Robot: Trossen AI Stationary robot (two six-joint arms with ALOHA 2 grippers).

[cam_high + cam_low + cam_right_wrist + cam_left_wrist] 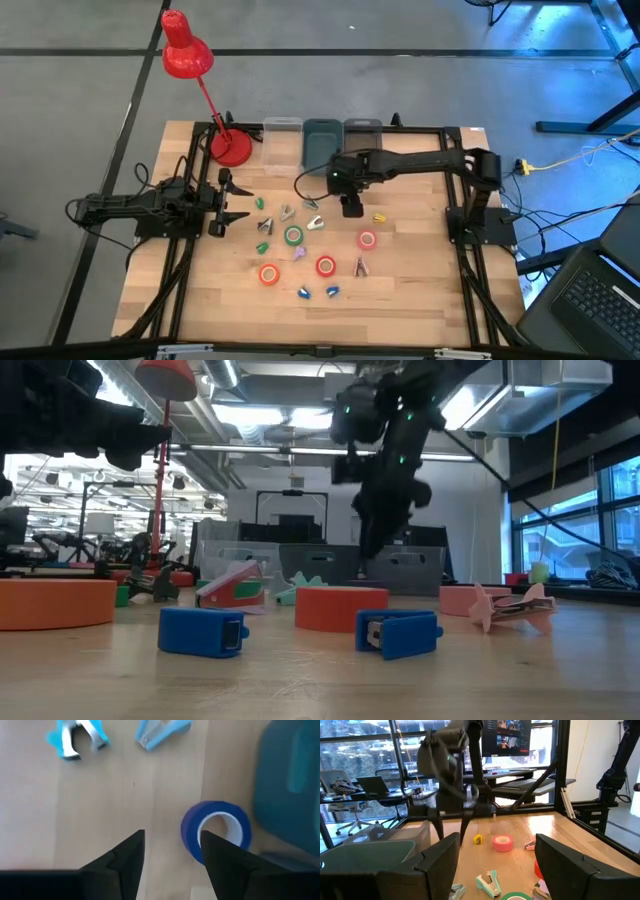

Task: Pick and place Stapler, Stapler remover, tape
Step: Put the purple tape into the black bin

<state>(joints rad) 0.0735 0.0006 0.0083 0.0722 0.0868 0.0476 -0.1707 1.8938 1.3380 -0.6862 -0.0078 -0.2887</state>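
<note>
"Working down from the desk (420, 290): my right arm reaches over its far side by the bins, and the left arm waits at the left edge, its hand (497, 839) spread apart and empty."

"And the right hand?"

"The right hand (172, 834) has its fingers apart, clamped on nothing. The blue tape (190, 830) sits on the desk just below it, but off-centre: it lies behind one finger, not in the gap, hard up beside the teal bin (290, 780). I look down into its pale core, so I judge it lies flat. As a ring it has no long axis to line up with."

"Which arm for it?"

"The right, easily; the left is well apart. The pink tape (367, 240) and green tape (293, 236) lie nearer the middle, between the two arms. A pale blue stapler remover (75, 737) and stapler (162, 731) lie beyond the blue ring."

"Any writing?"

"No brand or label I can read."
</note>
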